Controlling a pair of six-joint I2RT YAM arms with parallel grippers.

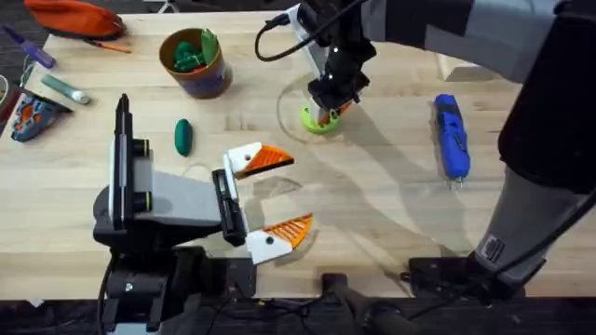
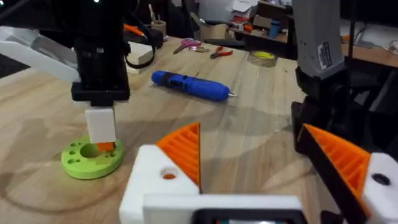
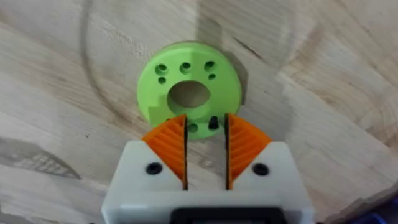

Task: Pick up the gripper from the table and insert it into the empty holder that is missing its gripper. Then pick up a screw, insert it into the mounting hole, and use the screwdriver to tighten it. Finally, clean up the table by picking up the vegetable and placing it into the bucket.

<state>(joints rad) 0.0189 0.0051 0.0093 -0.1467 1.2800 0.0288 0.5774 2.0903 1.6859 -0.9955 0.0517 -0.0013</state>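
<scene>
My right gripper (image 1: 326, 110) points down onto the round lime-green disc (image 1: 319, 121) at the table's far middle. Its orange pads (image 3: 171, 146) stand a narrow gap apart over the disc's (image 3: 186, 93) near rim. A small dark screw (image 3: 213, 122) sits in a disc hole just beyond them. My left gripper (image 1: 296, 191) rests open near the front, and both white holders (image 1: 244, 158) carry orange ribbed pads (image 2: 183, 149). The blue screwdriver (image 1: 450, 135) lies to the right. The dark green vegetable (image 1: 183, 136) lies left of centre, below the tan bucket (image 1: 207, 79).
Green items fill the bucket. An orange pouch (image 1: 70, 17), pens and small tools lie at the far left. A pale wood block (image 1: 466, 67) sits at the far right. The right arm's grey links span the right side above the table.
</scene>
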